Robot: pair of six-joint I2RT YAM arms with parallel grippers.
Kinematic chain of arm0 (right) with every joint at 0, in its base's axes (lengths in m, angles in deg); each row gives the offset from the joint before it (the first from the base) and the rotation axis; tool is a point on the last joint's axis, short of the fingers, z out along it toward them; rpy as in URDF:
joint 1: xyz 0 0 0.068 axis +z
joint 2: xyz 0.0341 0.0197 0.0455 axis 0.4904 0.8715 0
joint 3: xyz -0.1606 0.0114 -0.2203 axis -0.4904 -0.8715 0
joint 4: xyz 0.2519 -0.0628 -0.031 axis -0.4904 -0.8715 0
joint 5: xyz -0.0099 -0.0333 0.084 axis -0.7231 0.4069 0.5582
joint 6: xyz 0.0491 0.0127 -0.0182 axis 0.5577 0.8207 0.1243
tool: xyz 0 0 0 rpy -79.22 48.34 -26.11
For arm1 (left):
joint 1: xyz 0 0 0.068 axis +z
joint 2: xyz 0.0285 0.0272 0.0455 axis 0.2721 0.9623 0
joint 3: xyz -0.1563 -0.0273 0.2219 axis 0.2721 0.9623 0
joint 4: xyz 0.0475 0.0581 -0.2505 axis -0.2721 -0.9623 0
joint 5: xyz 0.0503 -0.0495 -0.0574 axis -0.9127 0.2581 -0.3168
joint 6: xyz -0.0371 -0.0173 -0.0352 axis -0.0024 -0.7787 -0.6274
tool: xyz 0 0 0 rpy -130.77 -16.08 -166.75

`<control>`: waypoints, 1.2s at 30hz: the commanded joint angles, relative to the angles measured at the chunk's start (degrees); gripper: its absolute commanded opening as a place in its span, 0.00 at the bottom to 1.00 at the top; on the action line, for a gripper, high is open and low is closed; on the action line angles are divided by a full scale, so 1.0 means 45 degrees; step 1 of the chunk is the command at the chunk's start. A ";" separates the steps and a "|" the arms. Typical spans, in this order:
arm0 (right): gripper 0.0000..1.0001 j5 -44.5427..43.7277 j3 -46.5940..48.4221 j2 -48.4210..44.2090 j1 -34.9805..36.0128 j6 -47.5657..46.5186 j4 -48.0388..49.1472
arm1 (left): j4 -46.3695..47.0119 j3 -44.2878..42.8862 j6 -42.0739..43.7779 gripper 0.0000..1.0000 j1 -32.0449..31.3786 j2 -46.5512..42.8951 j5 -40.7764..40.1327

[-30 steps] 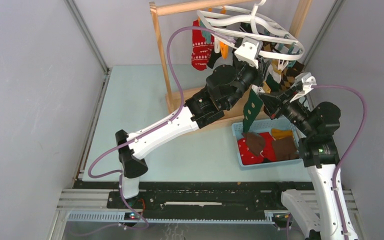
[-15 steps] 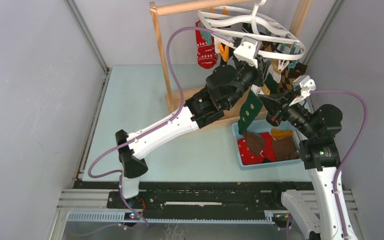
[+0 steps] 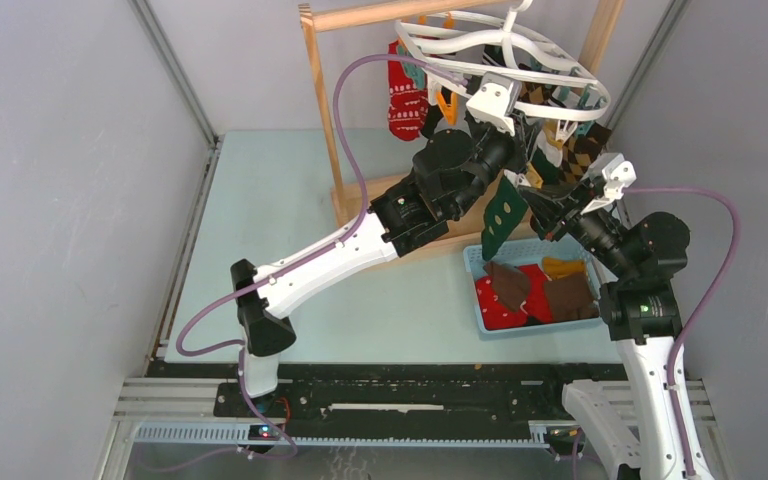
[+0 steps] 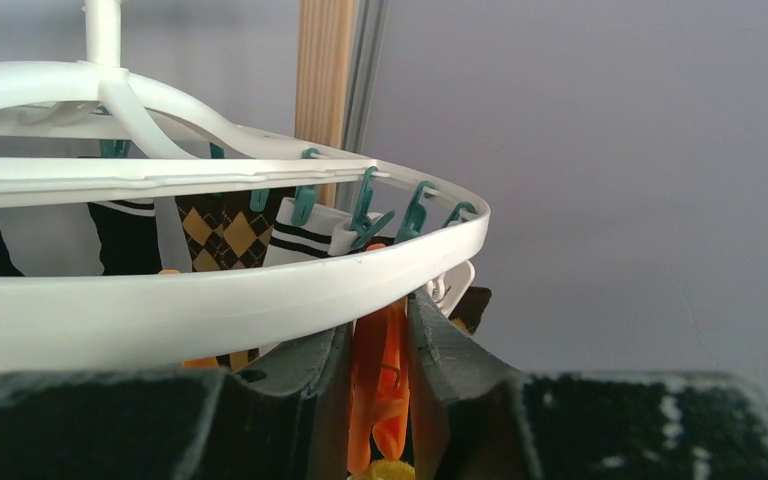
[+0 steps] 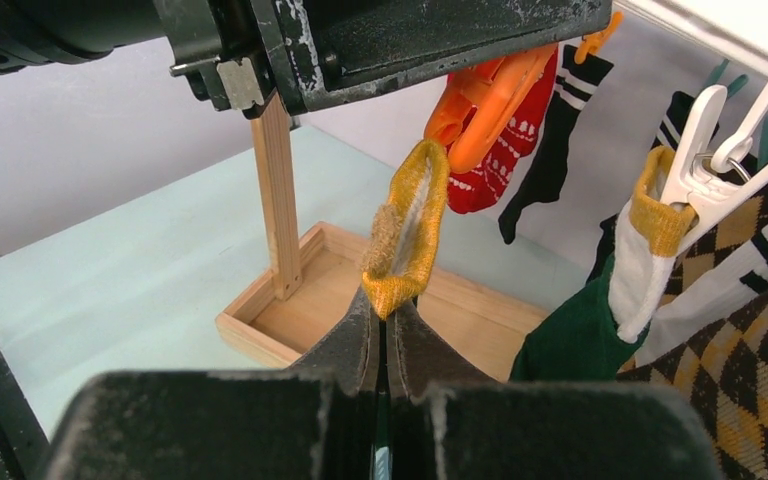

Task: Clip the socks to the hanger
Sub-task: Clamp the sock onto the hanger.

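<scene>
The white oval hanger [image 3: 600, 100] hangs from the wooden rack, its rim [image 4: 210, 300] crossing the left wrist view. My left gripper [image 4: 378, 335] is shut on an orange clip [image 4: 380, 370] just under that rim. My right gripper [image 5: 385, 310] is shut on a dark green sock [image 3: 503, 215] by its yellow cuff [image 5: 405, 230]. The cuff's top reaches the orange clip's [image 5: 485, 100] lower end; whether it sits inside the clip I cannot tell. A red patterned sock [image 5: 495, 165], a black striped sock [image 5: 550, 150], argyle socks [image 5: 750, 380] and another green sock [image 5: 580, 335] hang clipped.
A blue basket [image 3: 480, 262] beside the right arm holds red [image 3: 500, 305] and brown [image 3: 568, 297] socks. The wooden rack's post [image 3: 322, 110] and base tray [image 5: 290, 320] stand under the hanger. Grey walls close in on both sides.
The right arm has shifted slightly with the green sock. The hanger and the red sock have swayed a little. Both grips are unchanged.
</scene>
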 commanded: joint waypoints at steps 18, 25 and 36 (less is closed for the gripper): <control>0.00 0.0844 0.0517 0.0086 -0.0590 0.0944 0.1458 | 0.0444 0.0203 -0.0587 0.11 0.0264 -0.0424 -0.0027; 0.00 -0.0111 0.0517 0.0072 -0.0207 0.0489 0.0348 | 0.0484 0.0158 -0.0903 0.11 0.0293 -0.0455 -0.0056; 0.00 -0.1592 0.0516 0.0289 0.0784 0.0462 0.1231 | 0.0308 0.0282 -0.1392 0.11 0.0293 -0.0526 -0.0301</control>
